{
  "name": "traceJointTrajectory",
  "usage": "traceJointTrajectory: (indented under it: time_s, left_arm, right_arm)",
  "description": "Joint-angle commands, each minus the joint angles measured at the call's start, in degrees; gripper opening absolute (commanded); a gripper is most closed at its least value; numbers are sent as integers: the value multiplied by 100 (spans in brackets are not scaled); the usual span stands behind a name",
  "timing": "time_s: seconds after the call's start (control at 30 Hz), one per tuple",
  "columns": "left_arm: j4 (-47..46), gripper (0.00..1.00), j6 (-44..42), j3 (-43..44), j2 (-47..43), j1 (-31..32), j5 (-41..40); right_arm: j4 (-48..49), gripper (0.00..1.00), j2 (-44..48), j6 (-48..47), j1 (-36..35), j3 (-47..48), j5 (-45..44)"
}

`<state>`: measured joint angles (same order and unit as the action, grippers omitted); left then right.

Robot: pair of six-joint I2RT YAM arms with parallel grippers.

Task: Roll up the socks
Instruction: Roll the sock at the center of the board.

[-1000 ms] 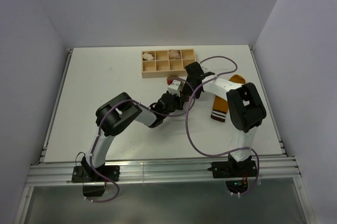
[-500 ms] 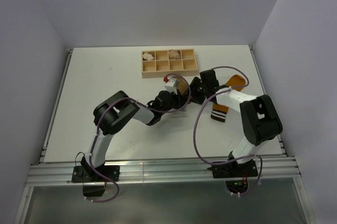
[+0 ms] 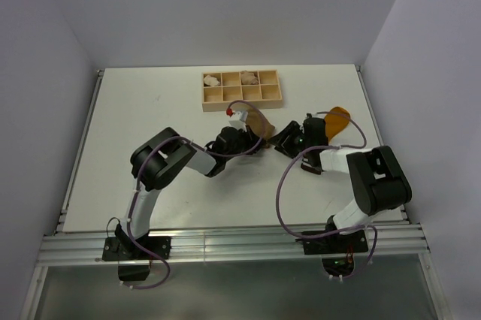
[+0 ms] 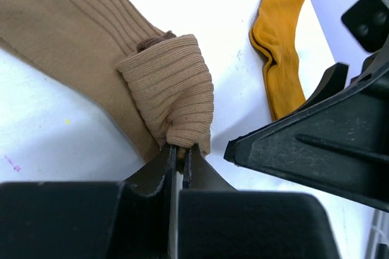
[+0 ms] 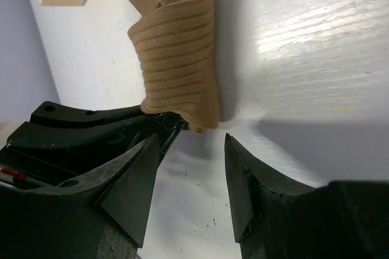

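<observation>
Tan sock (image 4: pixel 173 98): soft ribbed knit, with its end turned over into a short blunt roll. A bit of darker brown shows at the top of the fold, and the rest lies flat on the white table (image 3: pixel 150 117). I read the left gripper (image 4: pixel 179 149) as pinched tight on the lower edge of that roll, with the fabric caught between the fingertips. The right gripper (image 5: pixel 191 143) stands with its black wedge-shaped fingers well apart and nothing between them, just beside the same roll and below its edge. The mustard sock (image 4: pixel 282 46) is smoother and lies flat in a gentle S, apart from the roll. The left wrist view gives me the pinch itself and the mustard sock. The right wrist view gives the rib texture side-on and a corner of the pale wooden tray (image 3: pixel 242 107). Only the top view places it all: roll at table centre just in front of the tray, both grippers meeting there, mustard sock to the right with its near end hidden behind the right arm. It also shows pale bundles (image 3: pixel 213 78) in the tray's back compartments.
</observation>
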<state>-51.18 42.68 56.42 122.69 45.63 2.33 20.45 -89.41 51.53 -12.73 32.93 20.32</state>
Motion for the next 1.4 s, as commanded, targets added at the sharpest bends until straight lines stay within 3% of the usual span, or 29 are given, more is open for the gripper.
traceJointTrajectory:
  time_s: [0.0,0.23,0.43,1.1,1.13,1.23,1.27,1.37]
  left_arm:
    - [574,0,153,-228,-53,-63,154]
    - [547,0,153,-219,-44,-107,286]
    - [548,0,127,-202,-44,-133,382]
    - [521,0,153,26,176,-142,927]
    - [521,0,153,44,185,-150,945]
    - [521,0,180,70,237,-142,1024]
    - [504,0,188,62,237,-150,1050]
    - [477,2,180,-17,176,-142,946]
  right_arm:
    - [1065,54,38,252,209,-286,122]
    - [2804,57,-604,911,377,-673,420]
    - [3604,59,-1140,1245,377,-761,465]
    - [4845,58,-2255,1781,254,-560,1026]
    - [4933,56,-2326,1904,254,-533,1097]
    - [5311,36,-2573,2124,219,-498,1194]
    - [5338,25,-2590,2142,210,-515,1194]
    - [5111,5,-2495,1976,201,-524,1124]
